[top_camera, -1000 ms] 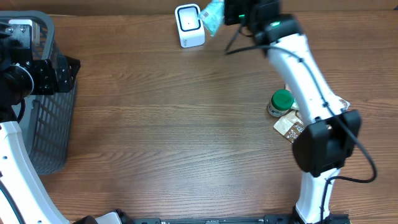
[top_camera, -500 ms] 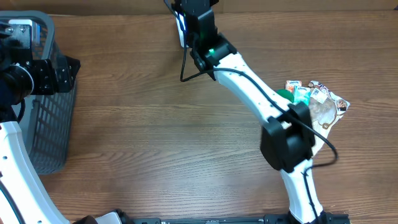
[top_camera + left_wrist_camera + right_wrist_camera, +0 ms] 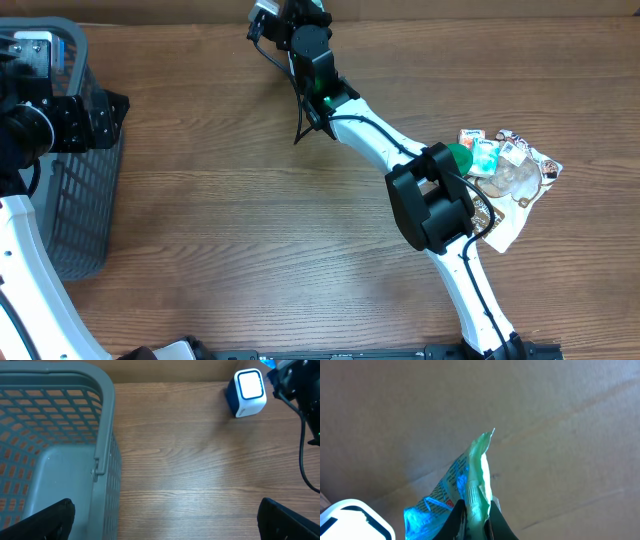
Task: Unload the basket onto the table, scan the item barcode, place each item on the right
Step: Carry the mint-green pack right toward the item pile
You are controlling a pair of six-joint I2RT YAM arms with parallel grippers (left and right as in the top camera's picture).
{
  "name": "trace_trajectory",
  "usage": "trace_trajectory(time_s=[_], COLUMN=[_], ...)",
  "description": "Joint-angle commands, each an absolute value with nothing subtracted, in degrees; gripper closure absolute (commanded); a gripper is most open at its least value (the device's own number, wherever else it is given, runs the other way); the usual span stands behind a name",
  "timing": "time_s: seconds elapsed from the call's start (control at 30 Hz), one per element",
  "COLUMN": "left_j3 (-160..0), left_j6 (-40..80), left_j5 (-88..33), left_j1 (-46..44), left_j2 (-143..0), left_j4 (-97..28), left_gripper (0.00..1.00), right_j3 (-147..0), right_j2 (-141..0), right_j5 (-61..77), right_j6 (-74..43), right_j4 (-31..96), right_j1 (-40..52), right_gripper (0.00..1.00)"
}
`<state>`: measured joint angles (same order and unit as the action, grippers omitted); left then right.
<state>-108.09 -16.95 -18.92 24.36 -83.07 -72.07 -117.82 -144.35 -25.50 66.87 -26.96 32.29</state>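
Observation:
My right gripper point(image 3: 476, 510) is shut on a crinkled green and blue snack packet point(image 3: 475, 470), pinching its sealed edge so that the packet stands upright between the fingers. The white scanner point(image 3: 350, 520) with its lit window lies just to the lower left of the packet. In the left wrist view the scanner point(image 3: 248, 392) stands at the table's far edge, with the right arm right beside it. From overhead, the right gripper point(image 3: 290, 15) is at the far edge and covers the scanner. My left gripper point(image 3: 167, 525) hangs wide open over the basket's rim, holding nothing.
A grey mesh basket point(image 3: 60, 220) stands at the left edge, below the left arm. At the right lies a pile of snack packets point(image 3: 505, 170) beside a green-capped jar point(image 3: 460, 155). The right arm stretches diagonally across the table's back half.
The right arm swung left along the far edge with the packet, from right of the scanner to over it, which uncovered the pile. The left arm has stayed still.

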Motion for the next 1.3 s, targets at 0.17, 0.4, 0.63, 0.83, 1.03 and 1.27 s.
trace_trajectory(time_s=[0.17,0.4,0.63,0.83,1.03,1.27], left_j3=[-108.0,-108.0,-108.0,-108.0,-108.0,-108.0], left_j6=[-18.0,-18.0,-18.0,-18.0,-18.0,-18.0], left_j5=[-19.5,-19.5,-19.5,-19.5,-19.5,-19.5], left_j1=[24.0,24.0,24.0,24.0,24.0,24.0], left_j2=[-83.2,-83.2,-83.2,-83.2,-83.2,-83.2], left_j4=[-72.0,-72.0,-72.0,-72.0,-72.0,-72.0], left_gripper=[0.01,0.01,0.0,0.0,0.0,0.0], right_j3=[-118.3,-118.3,-118.3,-118.3,-118.3,-118.3], right_j2=[-146.7,-147.9,-148.0,-148.1,-148.1,-147.9], right_j5=[-20.2,-19.7,-17.6,-16.8,-16.8,-17.5], right_j6=[70.4,72.5,72.5,72.5,72.5,72.2], right_j4=[-28.5,-28.4,-28.5,-28.4,-28.5,-34.4], right_j1=[30.9,30.1,28.9,28.9,28.9,29.3], right_gripper=[0.96,0.96,0.96,0.96,0.96,0.96])
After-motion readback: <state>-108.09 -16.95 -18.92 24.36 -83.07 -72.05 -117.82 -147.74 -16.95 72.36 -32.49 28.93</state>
